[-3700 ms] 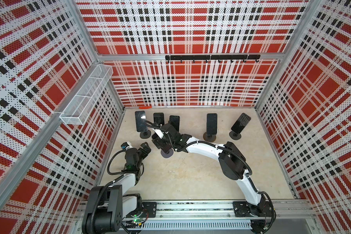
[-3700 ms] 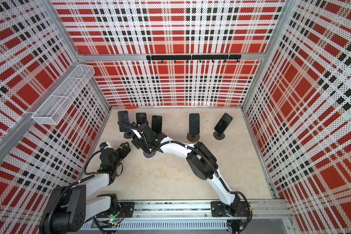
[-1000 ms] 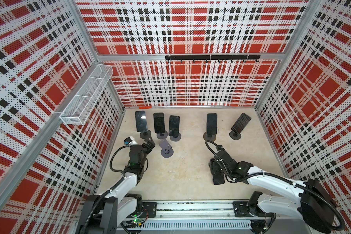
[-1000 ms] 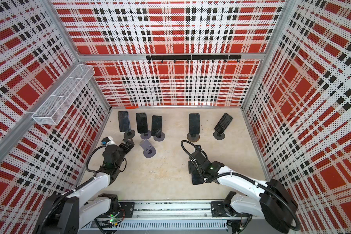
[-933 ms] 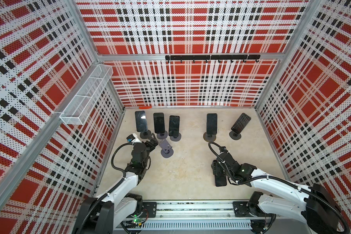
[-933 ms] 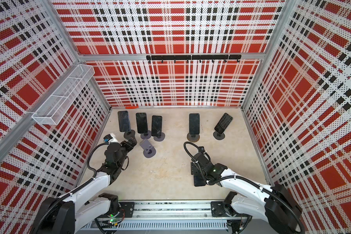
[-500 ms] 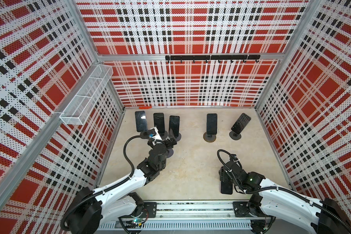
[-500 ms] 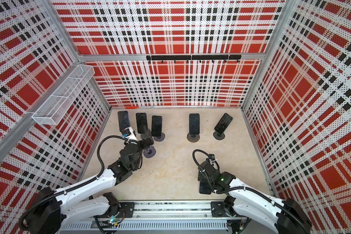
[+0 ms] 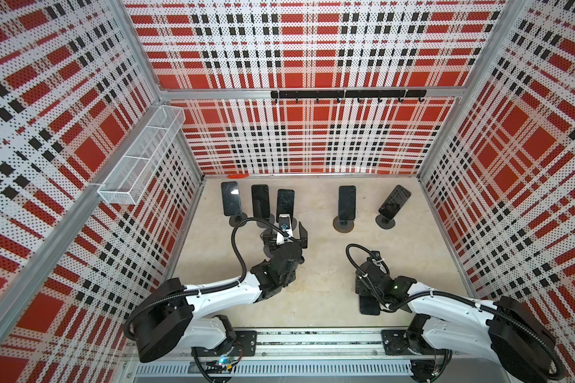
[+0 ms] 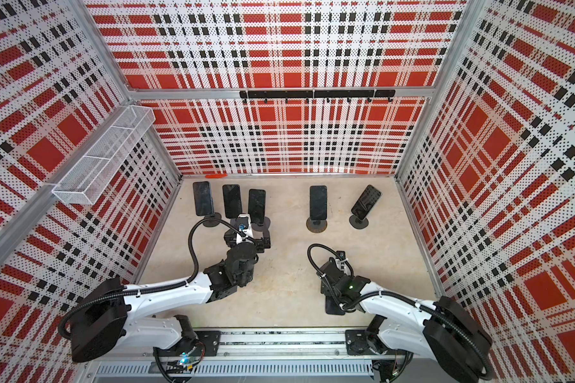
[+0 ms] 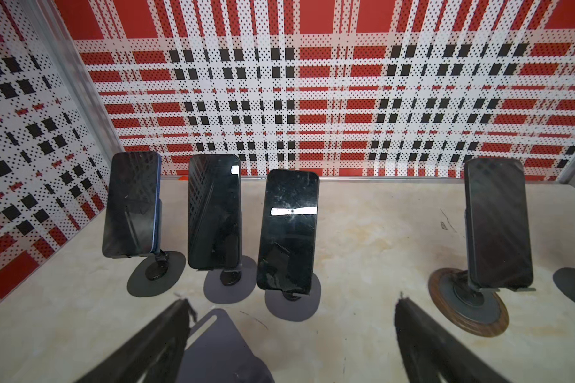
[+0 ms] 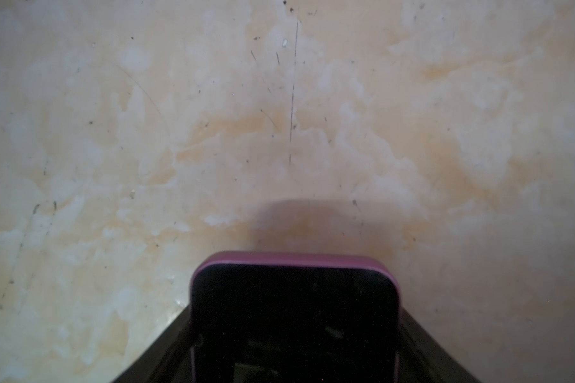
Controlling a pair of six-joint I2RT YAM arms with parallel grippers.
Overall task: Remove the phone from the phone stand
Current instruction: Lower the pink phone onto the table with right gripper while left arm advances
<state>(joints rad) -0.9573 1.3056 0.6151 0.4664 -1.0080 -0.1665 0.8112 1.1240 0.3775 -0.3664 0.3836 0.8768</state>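
- R gripper (image 12: 294,331) pinches the pink-cased phone (image 10: 333,306) by its two long edges. The phone is off any stand, low over the table (image 9: 329,262) near the front rail; touching or not, I cannot tell.
- Its free end sticks out beyond the fingers, toward the front edge.
- L gripper (image 11: 292,301) has jaws spread wide, nothing betw. them.
- Straight ahead of the L jaws is the third phone (image 11: 287,232) from the left wall. It stands on its stand (image 11: 279,310), long axis approx. upright, screen facing the jaws.
- An empty stand (image 11: 213,351) lies just under the L gripper.
- My judgement: the L arm is much nearer to the row, so the next removal is for L. The jaws go fwd and close on the phone's side edges, w/o hitting the neighbour phone just beside.
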